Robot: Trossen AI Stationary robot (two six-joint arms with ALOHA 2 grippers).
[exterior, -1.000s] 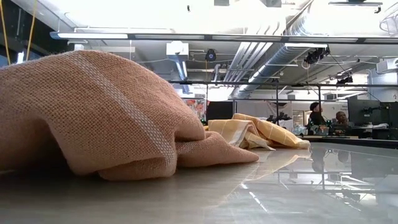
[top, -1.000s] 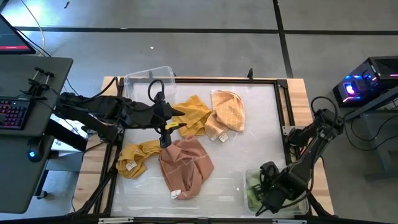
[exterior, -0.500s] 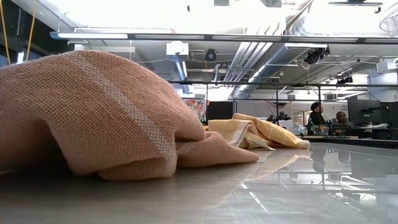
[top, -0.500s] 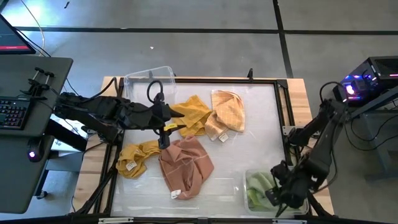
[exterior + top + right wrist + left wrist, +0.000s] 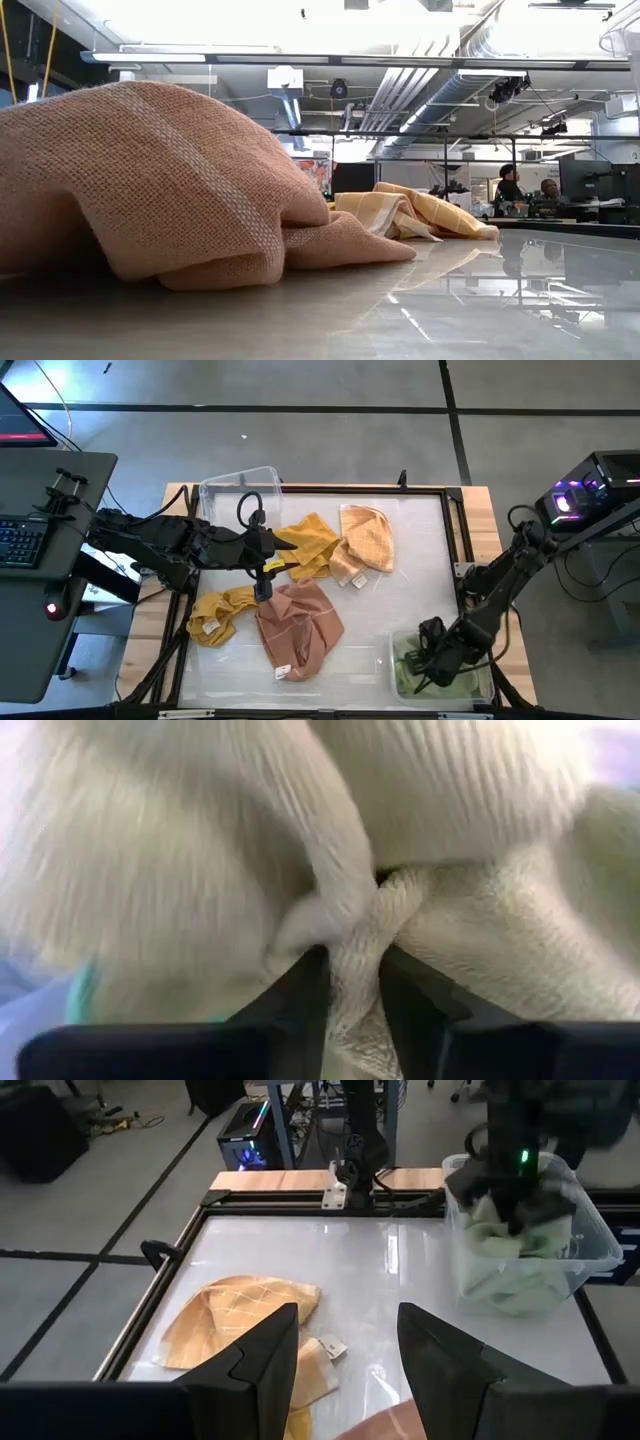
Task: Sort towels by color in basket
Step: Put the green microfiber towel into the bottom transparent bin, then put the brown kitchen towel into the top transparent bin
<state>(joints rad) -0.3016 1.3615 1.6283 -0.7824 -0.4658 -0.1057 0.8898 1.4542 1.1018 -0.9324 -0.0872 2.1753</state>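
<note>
Light green towels fill a clear bin at the table's near right corner. My right gripper is down in that bin, shut on a green towel. My left gripper hovers open over the middle-left of the table, above the edge of a mustard yellow towel, beyond a dusty pink towel. Two mustard yellow towels and a peach-orange checked towel lie flat on the table. In the low view the pink towel fills the foreground, with the peach towel behind it. My right gripper pinches a raised fold of the light green towel between its two fingers, coming from above into the bin. The rest of the towel lies bunched on the other green cloth in the bin.
A second clear bin stands at the table's far left corner. A raised dark frame runs round the table top. Bare table lies between the towels and the near right bin. People sit far off in the room.
My right arm shifted over the bin toward the table's near right edge, baring the green towels, then came back down onto them. The left arm and the towels on the table kept still.
</note>
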